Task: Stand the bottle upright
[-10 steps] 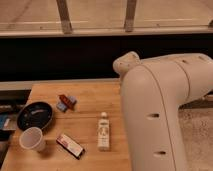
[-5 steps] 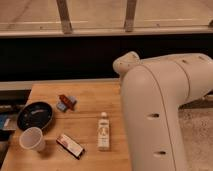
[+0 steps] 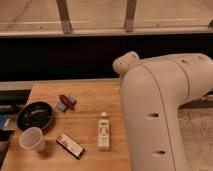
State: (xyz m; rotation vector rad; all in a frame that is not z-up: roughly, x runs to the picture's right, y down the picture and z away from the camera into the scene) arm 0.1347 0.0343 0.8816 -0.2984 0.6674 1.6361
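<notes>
The bottle (image 3: 103,131) is a slim whitish one with a white cap and a cream label. It lies on its side near the middle of the wooden table (image 3: 90,95), cap pointing to the far side. Nothing touches it. My big white arm (image 3: 165,110) fills the right of the camera view and covers the table's right part. My gripper is out of the picture; its jaws stand wide and hold nothing that I can see.
A dark round bowl (image 3: 35,115) sits at the table's left, with a white paper cup (image 3: 32,138) in front of it. A flat mostly white packet (image 3: 70,146) lies left of the bottle. A small red and blue item (image 3: 66,102) lies farther back. A dark wall runs behind.
</notes>
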